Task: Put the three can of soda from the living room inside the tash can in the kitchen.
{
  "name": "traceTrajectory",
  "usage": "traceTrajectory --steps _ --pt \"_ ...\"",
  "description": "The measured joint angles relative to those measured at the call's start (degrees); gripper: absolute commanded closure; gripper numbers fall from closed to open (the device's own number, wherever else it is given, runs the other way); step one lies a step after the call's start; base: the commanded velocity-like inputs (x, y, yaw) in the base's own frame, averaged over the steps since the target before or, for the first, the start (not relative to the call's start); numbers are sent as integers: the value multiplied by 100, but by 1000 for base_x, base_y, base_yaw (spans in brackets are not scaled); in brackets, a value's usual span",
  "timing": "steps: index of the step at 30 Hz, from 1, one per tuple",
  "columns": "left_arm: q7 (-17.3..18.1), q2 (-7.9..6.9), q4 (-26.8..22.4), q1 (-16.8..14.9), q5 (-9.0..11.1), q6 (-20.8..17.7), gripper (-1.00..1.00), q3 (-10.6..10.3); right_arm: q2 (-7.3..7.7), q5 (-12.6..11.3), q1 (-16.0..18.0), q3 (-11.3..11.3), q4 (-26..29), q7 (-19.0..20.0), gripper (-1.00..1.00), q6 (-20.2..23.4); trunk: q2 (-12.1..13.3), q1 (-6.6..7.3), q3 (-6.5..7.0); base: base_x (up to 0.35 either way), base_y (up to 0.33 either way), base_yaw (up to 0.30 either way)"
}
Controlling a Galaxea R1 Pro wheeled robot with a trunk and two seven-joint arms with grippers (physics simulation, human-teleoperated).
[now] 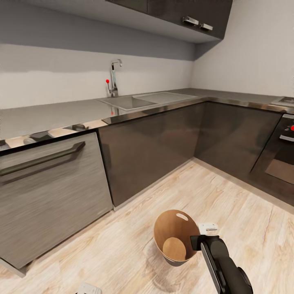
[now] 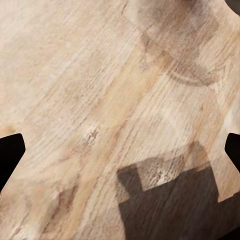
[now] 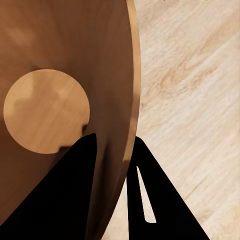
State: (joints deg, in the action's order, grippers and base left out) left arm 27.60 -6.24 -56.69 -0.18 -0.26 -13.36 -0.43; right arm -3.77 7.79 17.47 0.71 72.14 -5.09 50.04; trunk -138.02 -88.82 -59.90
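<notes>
Bin (image 1: 176, 234) wall sits pinched between right gripper (image 3: 111, 142) fingers, we judge for carrying; inside empty. Left gripper (image 2: 120, 150) spread wide, holding nothing.

The tash can (image 1: 175, 233) is held above the wood floor, tilted, showing its copper-brown inside and oval handle cutout.

A home kitchen. An L-shaped grey counter (image 1: 61, 114) runs from 9 o'clock round to 3 o'clock, with a steel sink (image 1: 130, 102) and tap (image 1: 114, 77) at 12. Dark cabinets (image 1: 151, 151) sit below it, wall cupboards (image 1: 183, 14) at 1, a dishwasher (image 1: 49, 196) at 9, an oven (image 1: 283, 155) at 3. The floor (image 1: 228, 204) is pale wood plank.
</notes>
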Motion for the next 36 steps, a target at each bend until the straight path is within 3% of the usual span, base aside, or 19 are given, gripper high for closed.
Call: traceTrajectory --steps 18,36 --pt "0 0 -18 0 0 0 -100 -1 5 -4 0 0 0 0 100 0 0 0 36 0 0 0" --pt "0 0 -18 0 0 0 -100 -1 1 4 0 0 0 0 100 0 0 0 191 0 0 0"
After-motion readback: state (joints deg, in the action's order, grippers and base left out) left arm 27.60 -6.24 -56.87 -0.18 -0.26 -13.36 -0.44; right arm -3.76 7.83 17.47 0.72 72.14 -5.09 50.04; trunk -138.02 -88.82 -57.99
